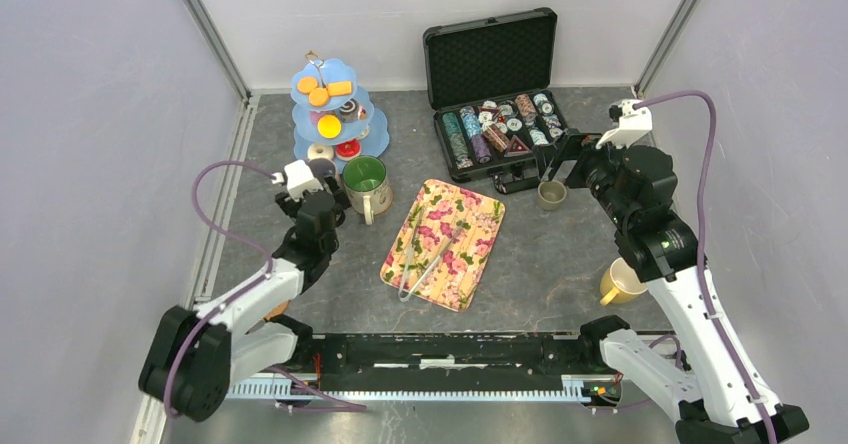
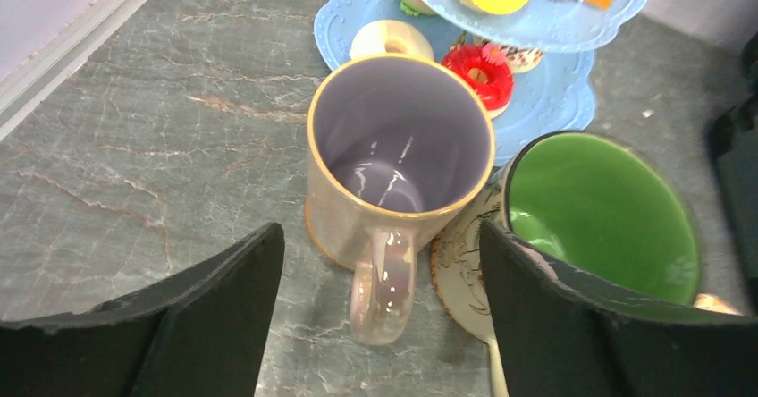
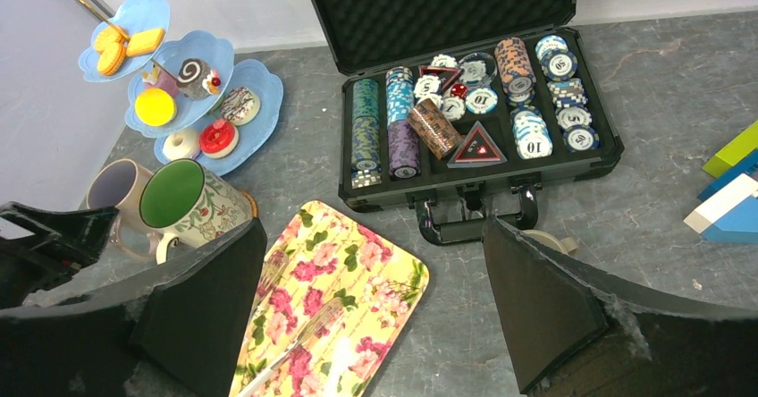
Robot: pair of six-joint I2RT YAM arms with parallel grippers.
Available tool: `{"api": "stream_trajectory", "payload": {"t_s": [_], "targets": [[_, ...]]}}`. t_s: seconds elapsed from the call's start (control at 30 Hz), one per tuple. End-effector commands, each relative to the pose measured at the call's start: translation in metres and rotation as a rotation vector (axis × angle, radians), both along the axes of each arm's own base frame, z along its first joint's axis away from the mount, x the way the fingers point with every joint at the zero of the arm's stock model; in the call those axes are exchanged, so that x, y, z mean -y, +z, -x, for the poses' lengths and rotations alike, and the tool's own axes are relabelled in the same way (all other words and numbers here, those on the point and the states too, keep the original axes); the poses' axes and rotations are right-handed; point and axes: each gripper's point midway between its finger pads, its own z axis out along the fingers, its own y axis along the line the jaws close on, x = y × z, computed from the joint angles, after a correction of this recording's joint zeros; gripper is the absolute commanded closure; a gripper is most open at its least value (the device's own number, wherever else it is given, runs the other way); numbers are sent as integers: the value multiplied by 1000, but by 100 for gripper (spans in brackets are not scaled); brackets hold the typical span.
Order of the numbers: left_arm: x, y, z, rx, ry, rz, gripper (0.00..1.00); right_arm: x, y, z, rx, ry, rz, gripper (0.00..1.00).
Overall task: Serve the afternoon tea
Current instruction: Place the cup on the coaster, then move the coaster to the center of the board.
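Lilac mug (image 2: 393, 147) stands upright inside my left claw (image 2: 380, 236), jaws spread wide of it.
Glossy, gold-rimmed, handle pointing back at the claw; green-lined mug (image 2: 599, 209) just right, 3-tier blue cake stand (image 2: 559, 102) beyond.

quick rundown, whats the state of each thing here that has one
lilac mug: upright, empty, not gripped
green-lined mug: upright, empty
chip case: lid open, chips inside
tiered stand: loaded with sweets
floral tray: tongs lying on it
left gripper: open
right gripper: open, empty
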Motion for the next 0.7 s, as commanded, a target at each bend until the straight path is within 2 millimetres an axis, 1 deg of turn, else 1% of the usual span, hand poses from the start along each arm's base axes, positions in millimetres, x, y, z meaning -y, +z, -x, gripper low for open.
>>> {"api": "stream_trajectory", "payload": {"t_s": [0.0,0.07,0.13,0.23,0.3,0.37,0.5,0.63,0.67], "targets": [[-1,27,20,6,42,174,3,2,9,2,44,-5,6,2],[-4,25,40,-49,46,216,1,3,8,2,46,-8,13,2],[-8,27,61,-89,60,256,1,3,7,3,47,-6,19,2],[-19,24,92,-158,109,284,1,2,6,5,48,-1,21,2],[-30,21,107,-208,175,286,0,1,6,5,48,3,24,2],[-39,15,116,-275,246,270,0,1,5,6,47,5,23,2],[-58,-3,117,-434,382,273,0,-2,5,7,46,15,23,2],[-76,-27,114,-485,466,421,0,-4,4,9,46,24,20,2],[-85,-33,117,-485,520,469,0,-5,5,10,48,28,19,2]]}}
